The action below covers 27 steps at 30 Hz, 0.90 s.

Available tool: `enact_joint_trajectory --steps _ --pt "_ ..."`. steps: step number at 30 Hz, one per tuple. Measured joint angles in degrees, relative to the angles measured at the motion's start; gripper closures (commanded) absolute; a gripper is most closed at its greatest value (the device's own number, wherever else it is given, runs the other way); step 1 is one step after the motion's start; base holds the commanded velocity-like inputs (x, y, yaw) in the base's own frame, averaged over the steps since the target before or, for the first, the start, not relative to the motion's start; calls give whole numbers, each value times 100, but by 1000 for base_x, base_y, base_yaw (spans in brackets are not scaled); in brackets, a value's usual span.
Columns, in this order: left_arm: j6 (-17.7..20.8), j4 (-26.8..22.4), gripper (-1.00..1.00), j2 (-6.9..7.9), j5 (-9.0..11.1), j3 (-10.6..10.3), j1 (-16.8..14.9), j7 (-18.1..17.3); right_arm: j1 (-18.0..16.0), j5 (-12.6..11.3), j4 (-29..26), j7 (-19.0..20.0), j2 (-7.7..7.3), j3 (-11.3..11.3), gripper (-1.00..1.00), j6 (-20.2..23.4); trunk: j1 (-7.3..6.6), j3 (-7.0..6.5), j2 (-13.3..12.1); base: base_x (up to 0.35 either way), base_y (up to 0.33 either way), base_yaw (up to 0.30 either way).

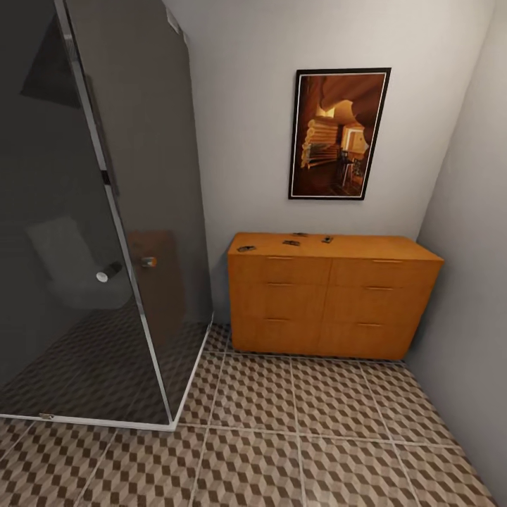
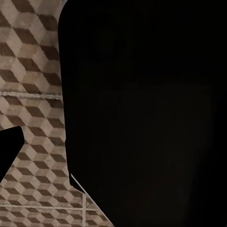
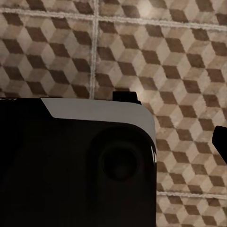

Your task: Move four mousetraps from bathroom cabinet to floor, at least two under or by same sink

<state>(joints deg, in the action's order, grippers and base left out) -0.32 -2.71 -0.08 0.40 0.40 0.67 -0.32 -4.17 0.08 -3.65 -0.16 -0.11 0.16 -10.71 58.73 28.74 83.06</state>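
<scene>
No writing, label, brand or number can be read anywhere here. The framed picture (image 1: 339, 134) on the wall carries an orange-brown scene but no legible words.

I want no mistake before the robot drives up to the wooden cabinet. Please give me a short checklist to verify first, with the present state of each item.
1. Four mousetraps lie on top of the cabinet: ok, four small dark items show there.
2. Cabinet drawers shut: ok.
3. Bathroom floor between robot and cabinet free of obstacles: ok.
4. Glass shower enclosure at left leaves room to pass: ok.
5. Both grippers open and empty: cannot tell.
6. Sink located for placing: cannot tell.
</scene>
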Motion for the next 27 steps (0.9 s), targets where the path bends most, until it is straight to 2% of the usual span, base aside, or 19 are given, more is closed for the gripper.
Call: enact_joint_trajectory --steps 20,27 --pt "0 0 -100 -8 0 0 0 0 -1 -36 -1 0 -8 -33 -100 12 -1 2 0 64 0 0" --pt "0 0 -100 -4 0 0 0 0 0 -51 0 0 2 -36 -100 13 -1 50 0 73 0 62"
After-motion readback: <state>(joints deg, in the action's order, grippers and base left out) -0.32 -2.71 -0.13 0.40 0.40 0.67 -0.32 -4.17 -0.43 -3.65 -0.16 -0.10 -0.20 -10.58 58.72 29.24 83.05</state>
